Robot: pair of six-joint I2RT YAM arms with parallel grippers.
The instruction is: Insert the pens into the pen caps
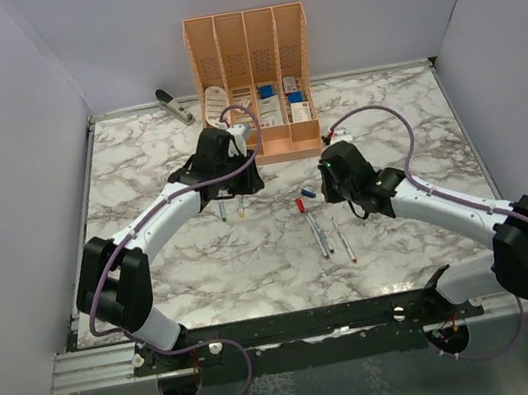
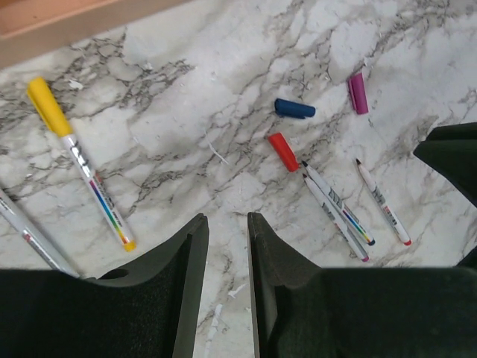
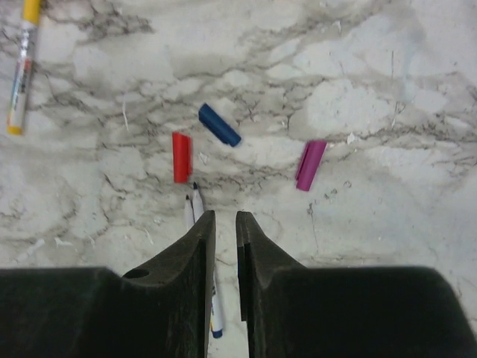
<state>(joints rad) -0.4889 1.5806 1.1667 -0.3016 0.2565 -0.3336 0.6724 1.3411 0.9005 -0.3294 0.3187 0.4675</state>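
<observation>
Pens first: pen pair (image 1: 319, 234) lies side by side on the bench (image 1: 136, 158), long axis roughly near-far. The bare dark tips point far, toward the red cap (image 1: 300, 206), and the coloured butt ends point near. Third pen (image 1: 343, 240) is just right of the pair, roughly parallel, apart from them, tip also far.

Right end effector (image 3: 224, 216) hangs over the pair. Its fingers are slightly parted with a narrow gap and it is grasping nothing. In the right wrist view the two tips poke out just left of its left finger, and a blue butt end shows through the gap.

Red cap sits just beyond those tips, ahead-left of the fingers, axis near-far. Blue cap (image 1: 308, 192) is just beyond the red one, lying diagonal and not touching it. Purple cap (image 3: 310, 165) is ahead-right of the fingers, slightly tilted, well apart from the other two.

Left end effector (image 2: 227, 220) is also slightly parted and empty, over bare bench. Yellow-capped pen (image 2: 82, 168) lies to its left on a diagonal axis, cap toward the orange organizer (image 1: 245, 33). Second pen (image 2: 33, 239) is further left and cut off by the frame edge, so its cap can't be seen.

Organizer stands at the far edge, with a grey stapler-like tool (image 1: 174, 106) to its left.
</observation>
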